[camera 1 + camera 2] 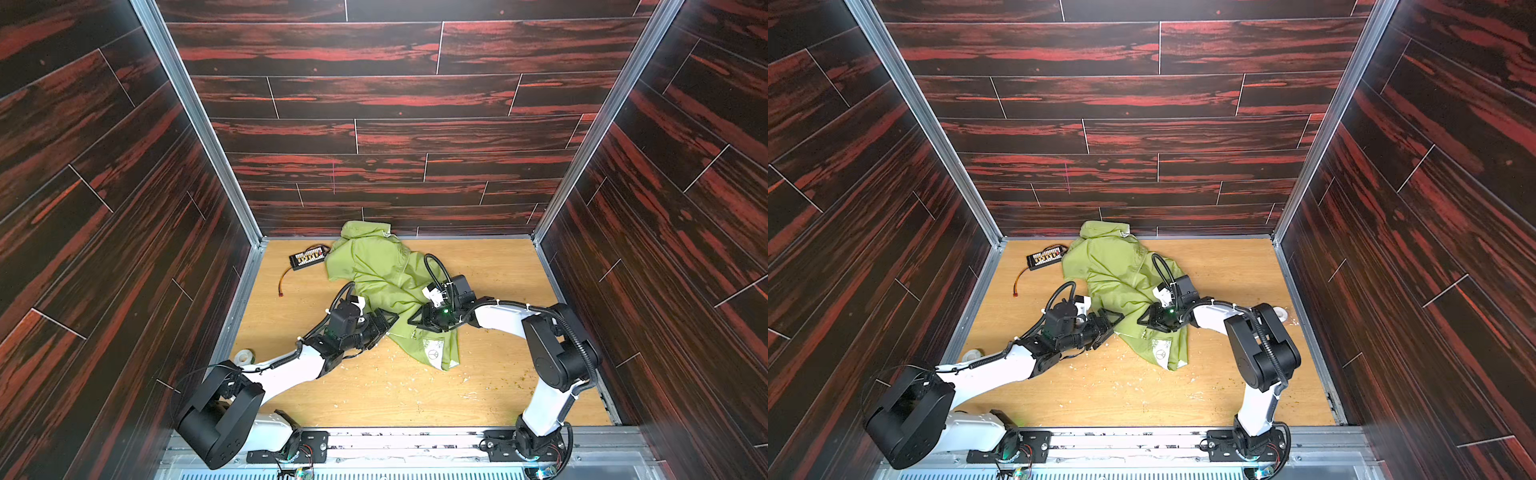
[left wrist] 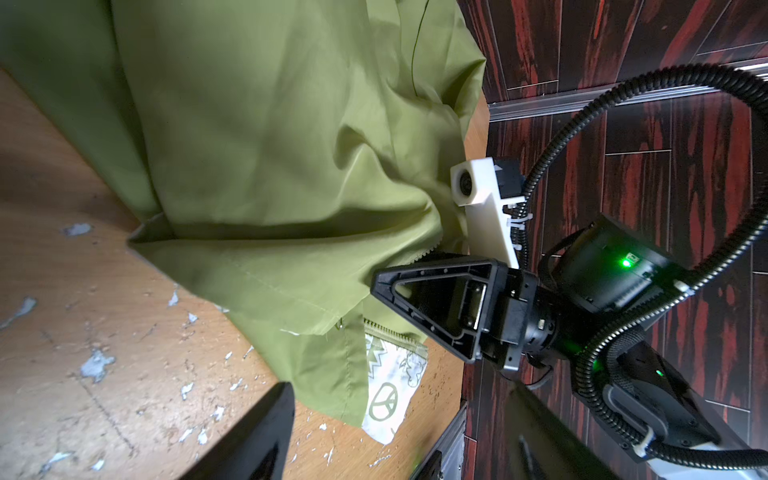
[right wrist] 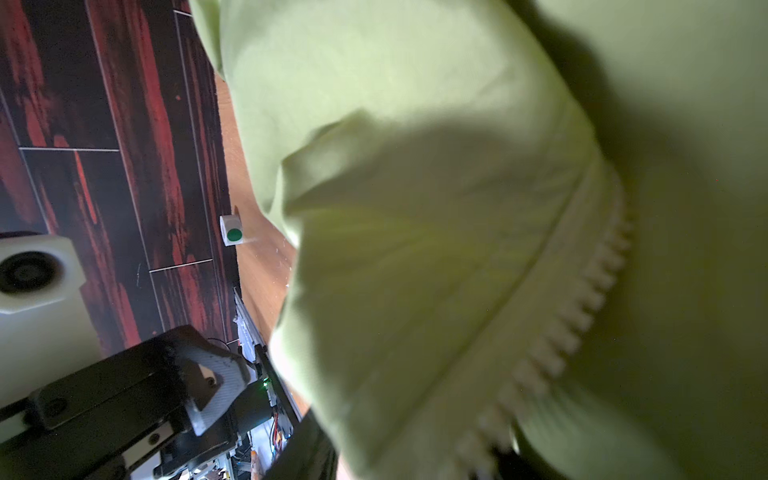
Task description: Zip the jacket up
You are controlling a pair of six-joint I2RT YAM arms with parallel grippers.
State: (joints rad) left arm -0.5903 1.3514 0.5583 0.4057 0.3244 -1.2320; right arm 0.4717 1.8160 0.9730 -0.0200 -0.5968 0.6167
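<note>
The olive-green jacket [image 1: 374, 266] [image 1: 1108, 266] lies crumpled on the wooden table [image 1: 498, 374], running from the back wall toward the front middle. Its hem corner is turned over and shows white patterned lining [image 1: 434, 353] [image 2: 390, 390]. My right gripper [image 1: 417, 320] [image 1: 1144, 320] [image 2: 382, 286] is part open around a bunched front edge of the jacket. Pale green zipper teeth [image 3: 582, 316] run down between that gripper's fingers in the right wrist view [image 3: 409, 457]. My left gripper [image 1: 384, 322] [image 1: 1111, 318] [image 2: 399, 399] stands open beside the jacket's left edge, with the hem corner lying on the table beyond its empty fingers [image 2: 257, 436].
A black connector board with a red wire [image 1: 309, 257] lies at the back left. Tape rolls sit at the left edge [image 1: 245, 356] and right [image 1: 1282, 312]. A white cube with a green dot [image 3: 231, 230] stands by the wall. White scraps litter the table; dark wood-patterned walls enclose three sides.
</note>
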